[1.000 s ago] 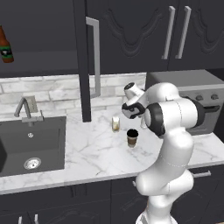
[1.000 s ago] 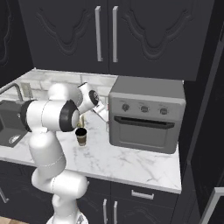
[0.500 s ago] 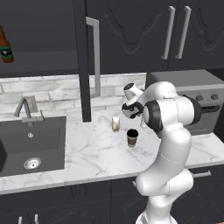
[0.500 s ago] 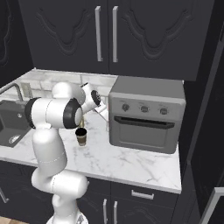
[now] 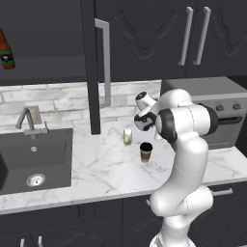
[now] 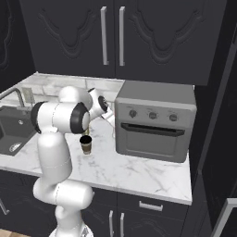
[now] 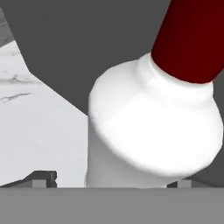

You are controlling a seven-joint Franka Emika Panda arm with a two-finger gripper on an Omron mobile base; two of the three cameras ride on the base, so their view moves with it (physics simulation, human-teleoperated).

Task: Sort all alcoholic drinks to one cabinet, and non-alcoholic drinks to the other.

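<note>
The claw [image 7: 111, 183] stands wide open, with nothing held; its two dark tips show low at either side of the white bottle [image 7: 153, 127] in the hand view, so the bottle's body lies between them but is not yet pressed. The red cap [image 7: 192, 39] rises up and to the right in that view, which means the hand is rolled relative to the bottle. From the right base view the hand is beside the toaster oven [image 6: 155, 120], and I judge that the bottle stands there on the marble counter [image 6: 134, 171], in the narrow place between arm and oven.

To do this step well, I think the jaws should go a little further forward, so the pads meet the broad white body and not the sloped shoulder, where they can slip. Then close slowly and lift straight up before any swing, because the oven wall is just beside.

The paper cup [image 5: 145, 152] and the pale carton [image 5: 128, 136] stand near on the counter, in front of the arm; the path should pass above them. The brown beer bottle [image 5: 6, 50] is already on the shelf of the open cabinet with the long bar handle [image 5: 105, 62], so the white bottle probably belongs beside it.
</note>
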